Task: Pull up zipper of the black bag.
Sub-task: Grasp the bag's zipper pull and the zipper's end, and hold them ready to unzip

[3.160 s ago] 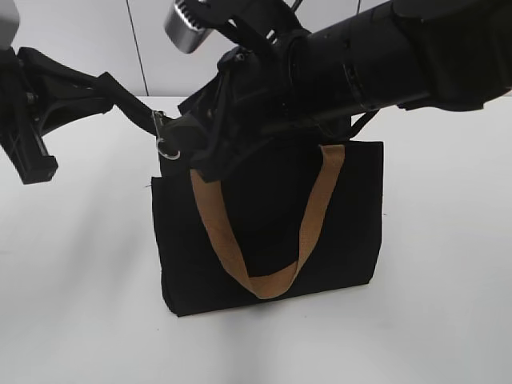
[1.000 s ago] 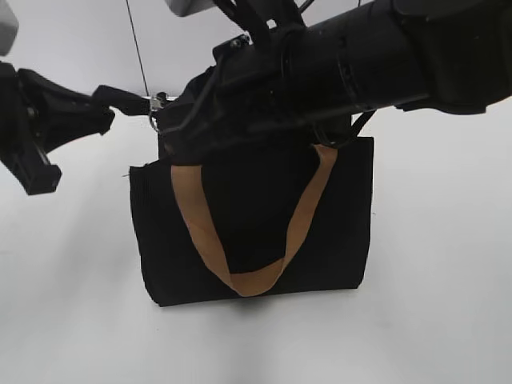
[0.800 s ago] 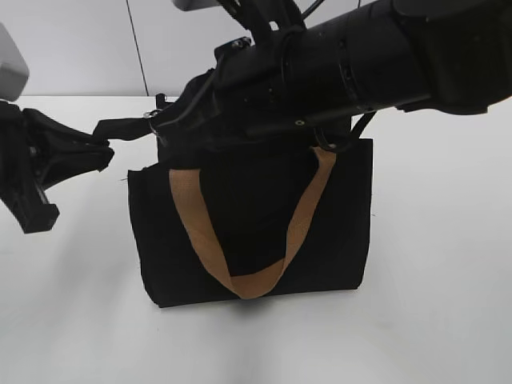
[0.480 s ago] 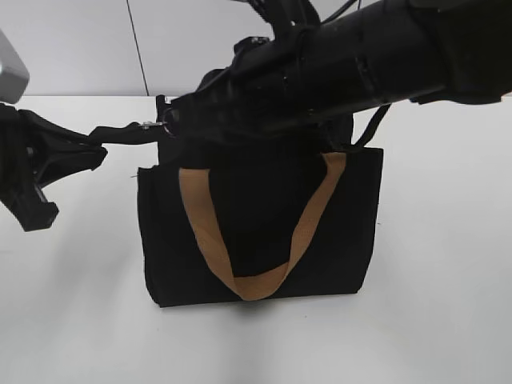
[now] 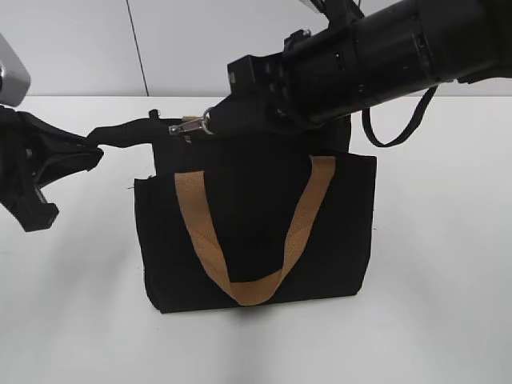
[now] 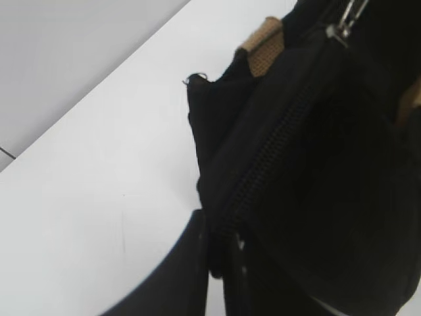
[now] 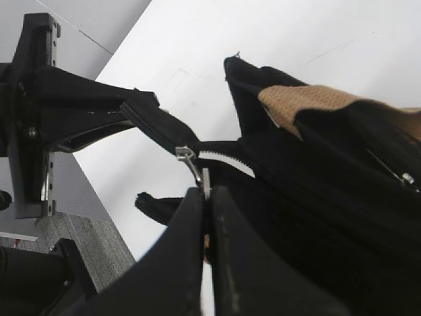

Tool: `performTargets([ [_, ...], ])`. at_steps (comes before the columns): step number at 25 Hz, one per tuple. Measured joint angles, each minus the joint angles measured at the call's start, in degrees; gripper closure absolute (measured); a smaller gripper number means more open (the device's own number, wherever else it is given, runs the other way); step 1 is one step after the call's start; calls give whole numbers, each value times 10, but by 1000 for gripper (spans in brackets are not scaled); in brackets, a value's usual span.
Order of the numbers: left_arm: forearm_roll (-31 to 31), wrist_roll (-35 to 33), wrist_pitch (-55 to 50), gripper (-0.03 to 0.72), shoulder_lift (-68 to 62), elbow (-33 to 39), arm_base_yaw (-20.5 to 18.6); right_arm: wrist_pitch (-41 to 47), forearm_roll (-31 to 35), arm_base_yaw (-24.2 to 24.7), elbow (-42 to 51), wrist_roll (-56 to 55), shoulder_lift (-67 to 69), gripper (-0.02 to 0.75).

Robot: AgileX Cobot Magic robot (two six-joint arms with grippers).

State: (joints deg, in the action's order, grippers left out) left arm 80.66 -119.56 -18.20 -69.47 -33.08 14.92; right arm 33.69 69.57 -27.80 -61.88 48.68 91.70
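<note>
The black bag [image 5: 256,232] stands upright on the white table with a tan handle [image 5: 240,240] hanging down its front. My left gripper [image 5: 94,148] is shut on the black fabric tail at the left end of the zipper track, and the left wrist view [image 6: 216,253] shows this too. The silver zipper slider [image 5: 190,126] sits on the top edge near the left corner. My right gripper [image 5: 214,120] is shut on its pull tab. In the right wrist view the fingers [image 7: 206,191] pinch the tab just below the slider [image 7: 186,157]. The track [image 6: 276,145] runs up to the slider [image 6: 347,16].
The white table [image 5: 448,280] spreads around the bag. Its edge and grey floor [image 7: 79,230] show behind the left arm [image 7: 39,99]. A black cable loop [image 5: 392,136] hangs from the right arm above the bag's right top corner.
The slider has moved right along the track, away from the left gripper, with the right gripper on its tab. The right arm has moved a little to the right. The left gripper has moved down.
</note>
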Motion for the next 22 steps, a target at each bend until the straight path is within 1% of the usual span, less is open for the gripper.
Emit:
performTargets([
  [5, 0, 0, 2, 674, 0, 0, 1, 12, -24, 29, 0, -12, 0, 738],
  [10, 0, 0, 25, 674, 0, 1, 1, 37, -70, 78, 0, -30, 0, 738],
  [17, 0, 0, 39, 674, 0, 17, 0, 52, -105, 108, 0, -32, -1, 738],
  [22, -11, 0, 36, 674, 0, 27, 0, 57, -150, 141, 0, -32, -1, 738],
])
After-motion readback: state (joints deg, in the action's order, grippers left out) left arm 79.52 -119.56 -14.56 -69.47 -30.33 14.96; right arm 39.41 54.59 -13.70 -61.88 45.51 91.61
